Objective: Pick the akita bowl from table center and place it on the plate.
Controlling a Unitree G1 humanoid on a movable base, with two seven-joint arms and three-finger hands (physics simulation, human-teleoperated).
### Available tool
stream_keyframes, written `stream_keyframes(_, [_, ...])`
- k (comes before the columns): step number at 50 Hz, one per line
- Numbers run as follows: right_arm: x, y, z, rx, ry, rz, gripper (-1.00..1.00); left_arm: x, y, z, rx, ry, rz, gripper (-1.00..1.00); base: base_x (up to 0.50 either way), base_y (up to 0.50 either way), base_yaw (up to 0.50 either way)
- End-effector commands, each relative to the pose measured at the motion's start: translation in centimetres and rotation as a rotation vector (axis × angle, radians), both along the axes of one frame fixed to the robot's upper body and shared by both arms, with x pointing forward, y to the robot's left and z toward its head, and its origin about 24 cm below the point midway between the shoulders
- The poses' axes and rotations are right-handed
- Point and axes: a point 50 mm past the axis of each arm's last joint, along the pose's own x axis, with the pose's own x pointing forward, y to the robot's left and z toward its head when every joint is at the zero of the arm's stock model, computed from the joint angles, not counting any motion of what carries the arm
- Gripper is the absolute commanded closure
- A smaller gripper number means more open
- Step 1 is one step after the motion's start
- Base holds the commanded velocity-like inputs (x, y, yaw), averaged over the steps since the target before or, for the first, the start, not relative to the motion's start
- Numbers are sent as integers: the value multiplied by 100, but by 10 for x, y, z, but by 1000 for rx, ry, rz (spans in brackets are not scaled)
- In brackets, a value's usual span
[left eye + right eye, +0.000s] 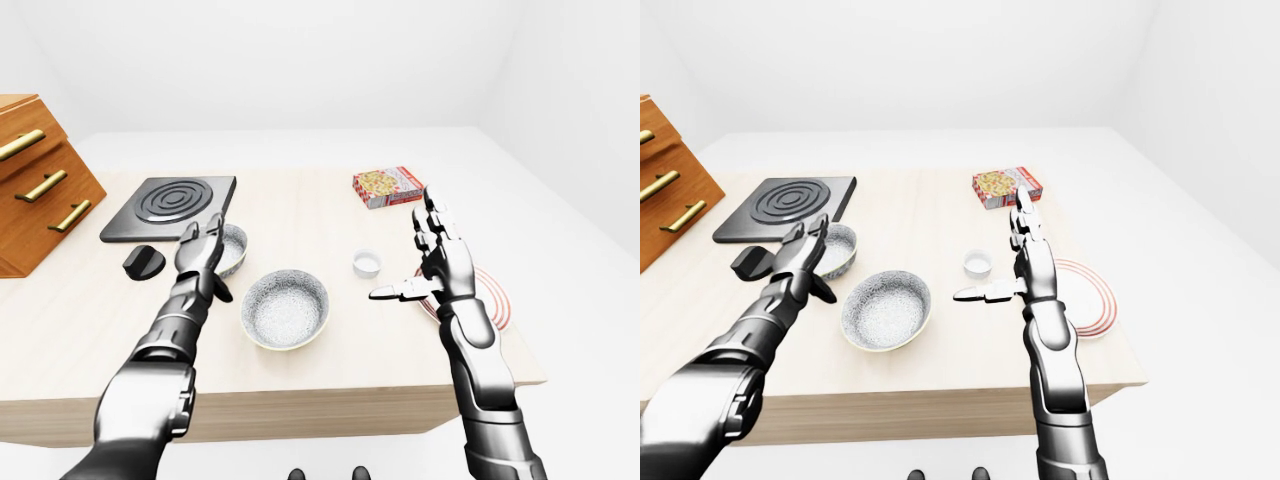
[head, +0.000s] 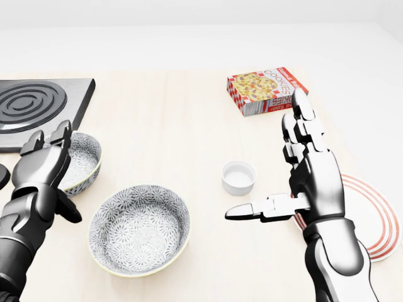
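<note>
A large grey-patterned bowl with a pale rim sits near the table's middle, low in the head view. A smaller bowl with the same pattern stands to its upper left. The red-ringed plate lies at the right edge, partly hidden by my right forearm. My left hand is open, its fingers spread over the small bowl's left rim and holding nothing. My right hand is open above the table between the plate and a white cup, thumb pointing left.
A small white cup stands between the large bowl and the plate. A cookie box lies at the upper right, a black hob at the upper left. A wooden drawer unit and a small black object are at the far left.
</note>
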Motion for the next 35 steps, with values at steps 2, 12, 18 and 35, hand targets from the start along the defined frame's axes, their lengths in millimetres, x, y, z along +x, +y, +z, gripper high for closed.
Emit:
stream_keyframes(2, [1,1,-1,0,6,2,-100,-2,-7,-12,-20,114,-27,-100,0,0,0])
stream_keyframes(12, [0,1,-3,1,11,5,-100,-10,-5,-28,-50,222,3,-100,0,0,0])
stream_keyframes(18, [-2,0,-4,0,15,7,-100,-10,-1,-26,33,224,27,-100,0,0,0])
stream_keyframes(35, [-1,3,-5,2,21,19,-100,-10,-2,-26,133,214,1,100,0,0,0])
